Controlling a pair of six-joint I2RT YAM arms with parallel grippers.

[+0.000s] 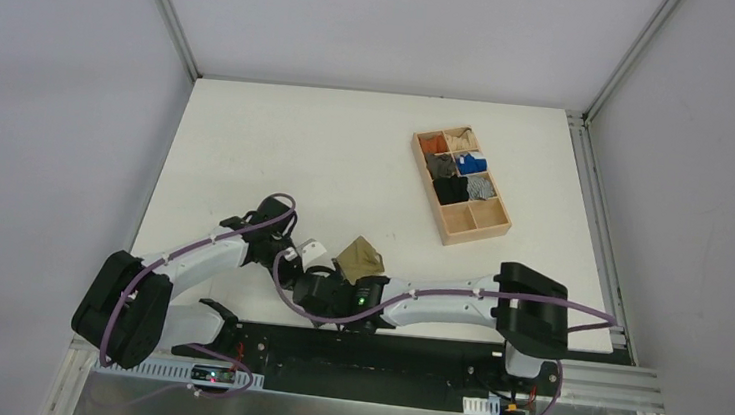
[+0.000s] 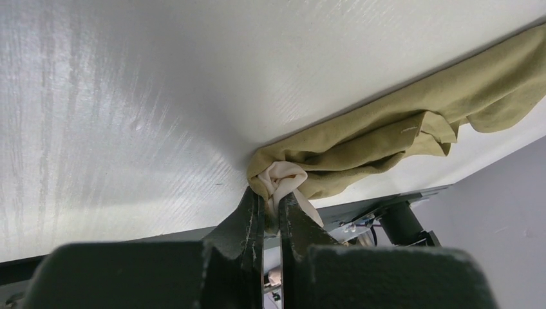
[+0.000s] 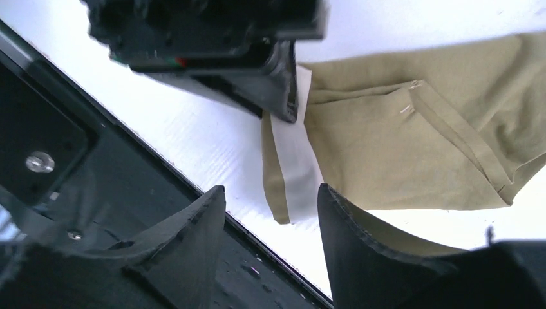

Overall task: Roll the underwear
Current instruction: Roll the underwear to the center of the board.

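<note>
Two sets of fingers meet at the 6 o'clock edge of the white bench (image 1: 278, 150), where the olive-khaki soft fabric underwear (image 1: 360, 257) with its cream-white waistband lies crumpled just beyond the arm bases. The left fingers (image 2: 256, 209), at the garment's 9 o'clock, are pinched almost closed on a bunched wad of waistband. The right fingers (image 3: 335, 219), at its 6 o'clock, are spread wide over a flat stretch of waistband and hold nothing. Rolling looks barely begun, with one end gathered and the rest loose. The next move probably calls for the right fingers to pin the near edge while the left open and let go of the bunched end. A pale wooden compartment tray (image 1: 494, 229) sits well apart at 2 o'clock.
</note>
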